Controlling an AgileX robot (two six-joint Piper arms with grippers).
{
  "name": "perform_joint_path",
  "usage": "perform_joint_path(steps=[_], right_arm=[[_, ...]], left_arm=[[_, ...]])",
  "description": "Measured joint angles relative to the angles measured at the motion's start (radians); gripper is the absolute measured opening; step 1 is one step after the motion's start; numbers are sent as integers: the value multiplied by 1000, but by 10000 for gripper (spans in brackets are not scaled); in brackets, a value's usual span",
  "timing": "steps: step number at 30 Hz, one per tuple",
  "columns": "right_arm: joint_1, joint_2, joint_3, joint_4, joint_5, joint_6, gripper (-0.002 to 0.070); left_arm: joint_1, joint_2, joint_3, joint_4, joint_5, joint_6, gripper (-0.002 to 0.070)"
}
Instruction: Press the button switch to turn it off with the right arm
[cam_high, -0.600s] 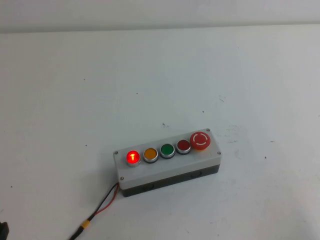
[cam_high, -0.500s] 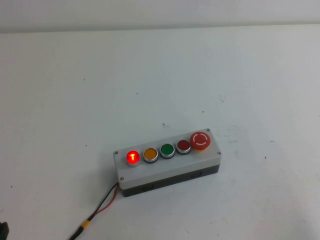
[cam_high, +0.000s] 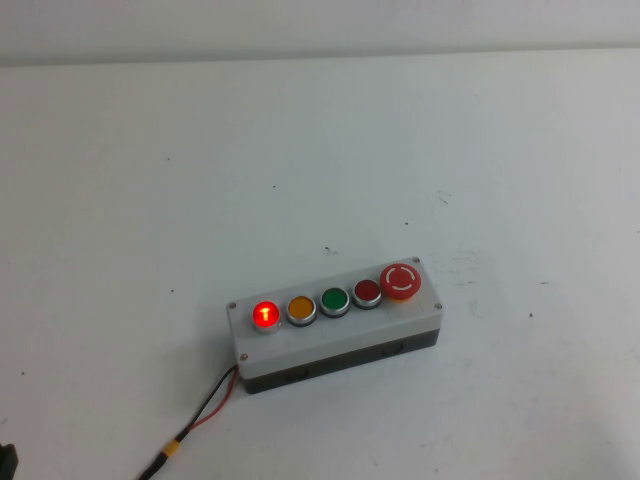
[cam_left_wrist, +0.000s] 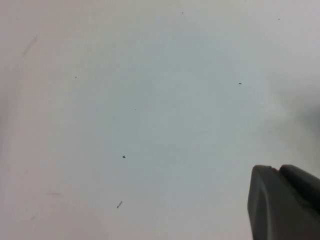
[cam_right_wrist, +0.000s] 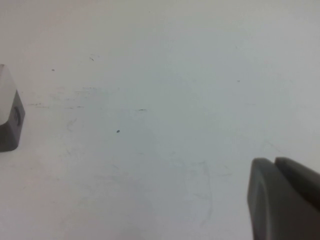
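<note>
Button switch (cam_high: 265, 315): glowing red, leftmost on the grey five-button box (cam_high: 335, 345), near the table's (cam_high: 150, 200) front centre.
Row, left to right: orange button (cam_high: 301, 309), green button (cam_high: 334, 300), dark red button (cam_high: 367, 292), red mushroom button (cam_high: 401, 281) bearing white arrows.
Cable: red-black wires (cam_high: 205, 405) leave the box's left end.
Left gripper (cam_left_wrist: 285, 202): above bare table; fingers, can't tell.
Right gripper (cam_right_wrist: 285, 200): over the table, well apart from the box; fingers, can't tell.
</note>
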Motion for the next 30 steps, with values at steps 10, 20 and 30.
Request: perform_joint_path(steps=[10, 20, 30], right_arm=[[0, 0, 0, 197, -71, 0, -16], [0, 0, 0, 632, -265, 0, -16], [0, 0, 0, 681, -253, 0, -16]], left_arm=[[0, 0, 0, 0, 0, 0, -2], [0, 0, 0, 0, 0, 0, -2], [0, 0, 0, 0, 0, 0, -2]])
